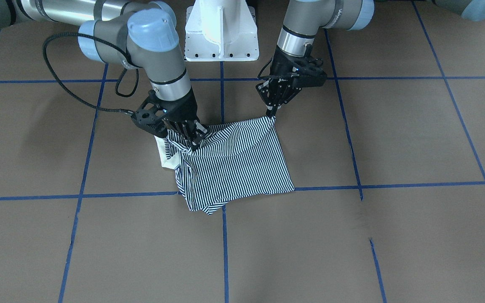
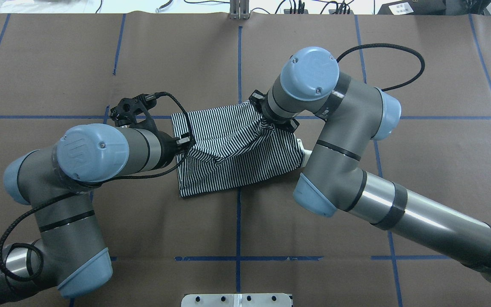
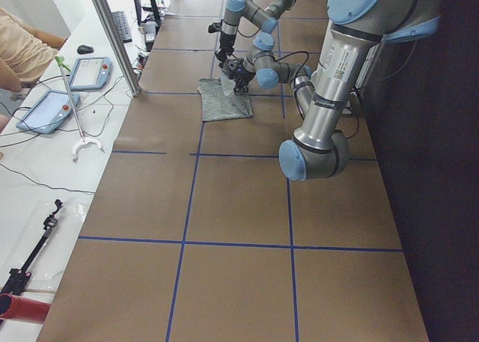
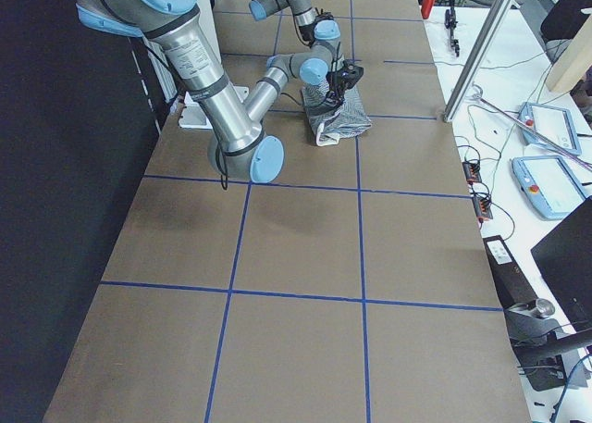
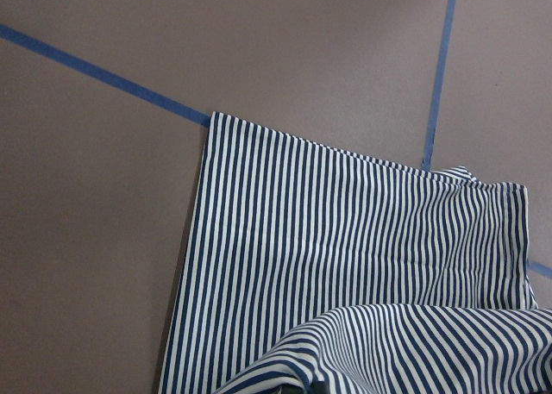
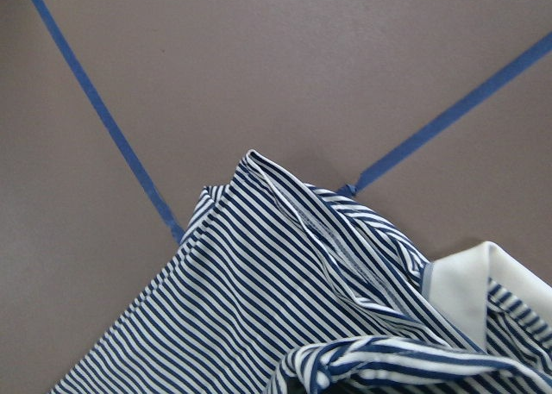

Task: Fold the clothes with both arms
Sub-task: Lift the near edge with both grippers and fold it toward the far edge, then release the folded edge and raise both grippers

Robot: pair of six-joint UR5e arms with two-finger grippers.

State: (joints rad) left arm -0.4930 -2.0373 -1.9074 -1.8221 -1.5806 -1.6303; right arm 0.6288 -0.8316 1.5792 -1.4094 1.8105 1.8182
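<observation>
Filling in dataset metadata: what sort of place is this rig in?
Most likely a robotics lab data-collection cell: a brown-covered table gridded with blue tape, teach pendants on a white side bench, and a striped polo shirt pinched by the left gripper and right gripper.

Soft cloth polo shirt point(image 1: 242, 164); matt brown table point(image 1: 394, 244), perhaps paper-covered; satin metal right arm point(image 2: 433, 221), smooth blue plastic caps point(image 2: 309, 72)

Our arms point(image 2: 339, 140): grey joints, light-blue caps point(image 2: 309, 72), silver tubes point(image 2: 441, 230), black braided cables point(image 2: 382, 44), white base point(image 1: 221, 29).
</observation>
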